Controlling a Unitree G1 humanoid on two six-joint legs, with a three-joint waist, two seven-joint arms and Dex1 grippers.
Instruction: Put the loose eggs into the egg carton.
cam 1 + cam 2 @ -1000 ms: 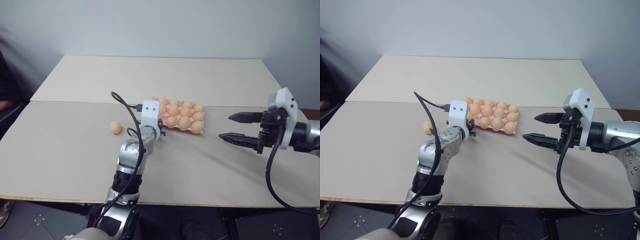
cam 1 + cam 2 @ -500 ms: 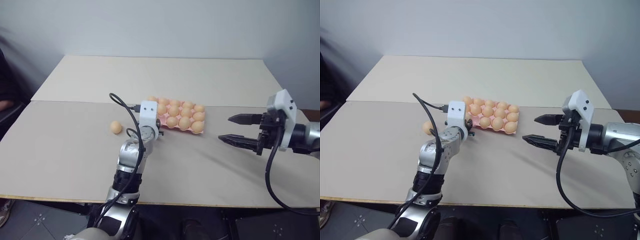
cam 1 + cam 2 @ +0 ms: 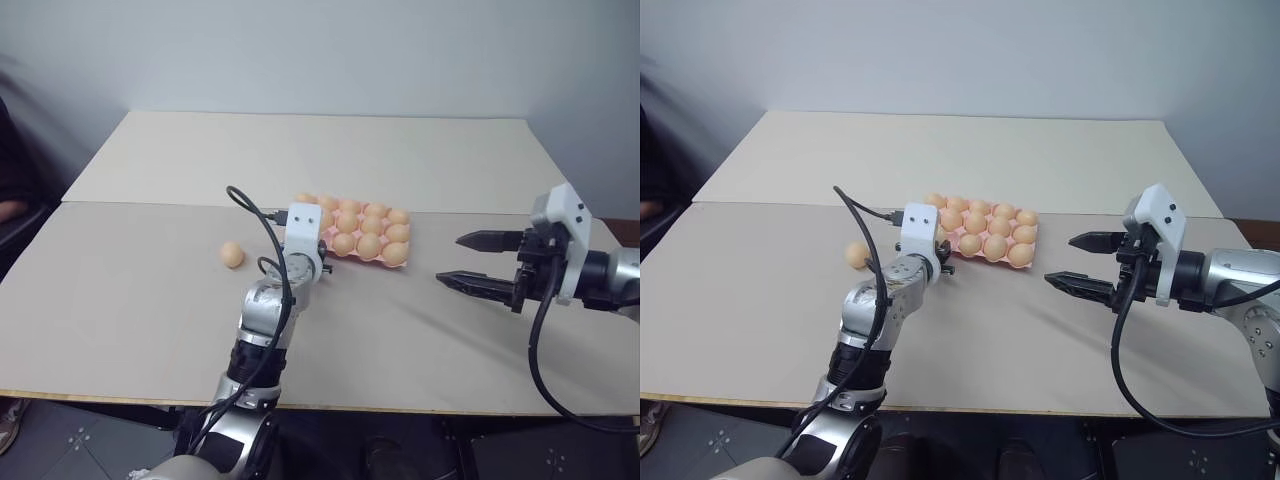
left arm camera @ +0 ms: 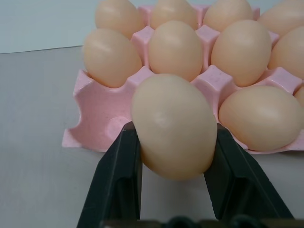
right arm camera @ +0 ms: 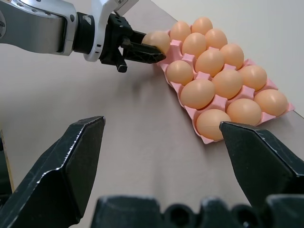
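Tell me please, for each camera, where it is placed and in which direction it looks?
Head views (left and right eye): from the robot's head, forward and down over the table; both arms show, the left gripper and the right gripper.
Left wrist view: along the left fingers, shut on an egg at the pink egg carton.
Right wrist view: along the open right fingers toward the carton.
Shared: the right wrist view also shows the left gripper holding that egg.

the held egg (image 4: 174,126) hides the egg carton's (image 4: 97,114) cup beside the near-left corner one.
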